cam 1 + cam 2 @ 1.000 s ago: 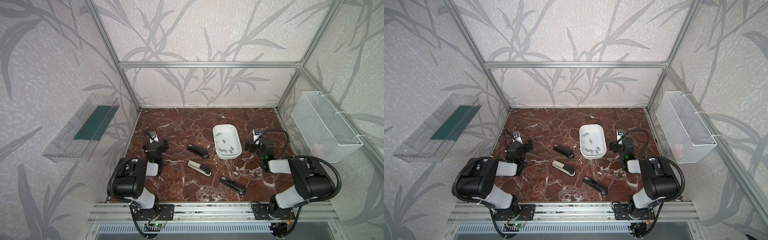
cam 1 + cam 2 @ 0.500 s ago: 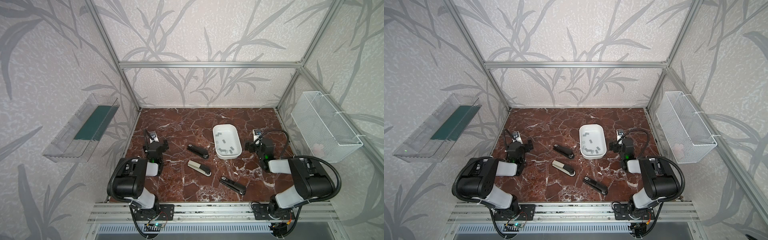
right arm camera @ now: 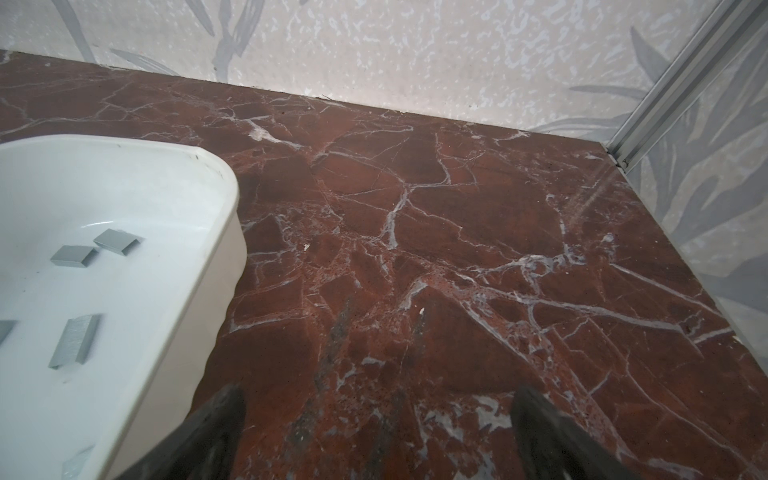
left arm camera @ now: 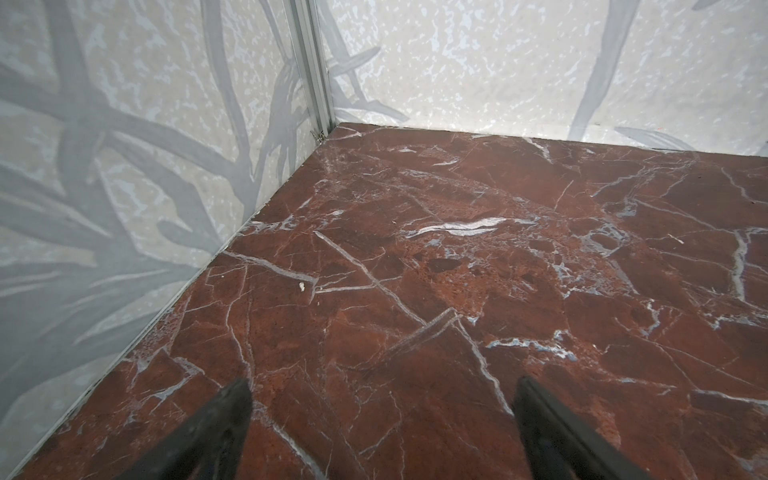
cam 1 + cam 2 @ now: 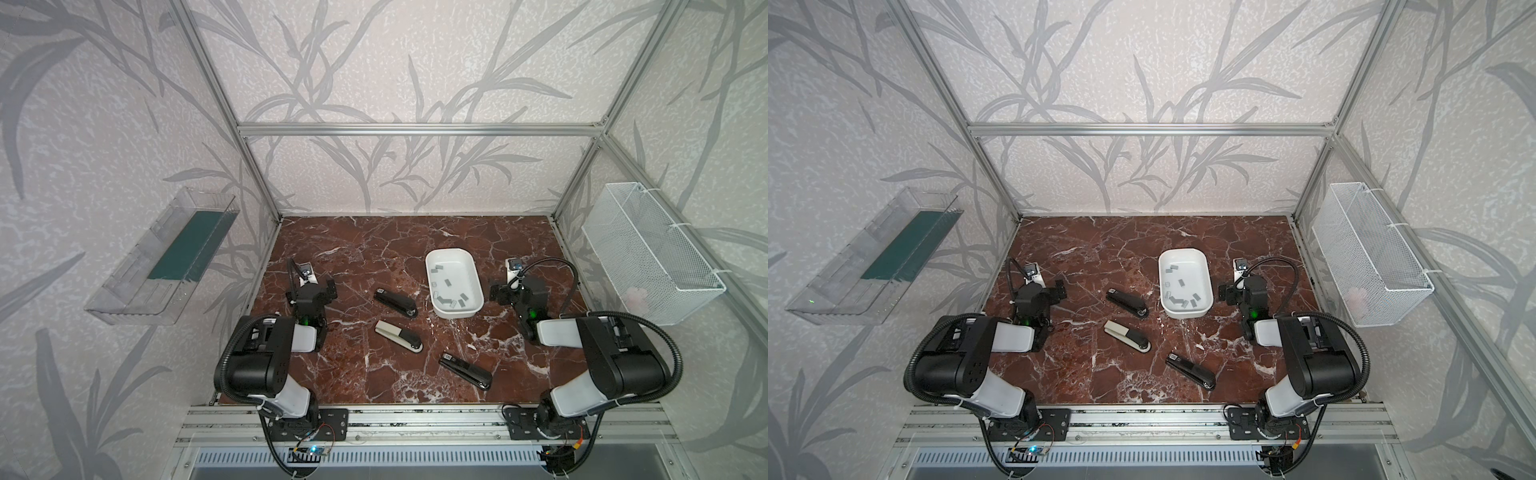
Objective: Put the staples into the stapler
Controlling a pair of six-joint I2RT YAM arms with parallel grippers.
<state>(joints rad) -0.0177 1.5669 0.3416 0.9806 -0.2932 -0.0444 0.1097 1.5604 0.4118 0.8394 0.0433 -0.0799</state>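
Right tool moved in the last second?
No. In a top view the right tool keeps the same gap to the white rounded plastic tray as before.

2 black fingers (image 4: 220, 419) stand spread wide above the red marble tabletop (image 4: 457, 270), near its corner post (image 4: 311, 62).

Three staplers lie on the table (image 5: 374, 245): two black staplers (image 5: 395, 303) (image 5: 465, 371) and one pale stapler (image 5: 398, 336). One white tray (image 5: 448, 251) holds about eight staples (image 5: 449, 282); the overlapping ones are hard to separate. Two arms (image 5: 266, 365) (image 5: 615, 365), one wire basket (image 5: 652, 257), one clear bin (image 5: 158, 257).
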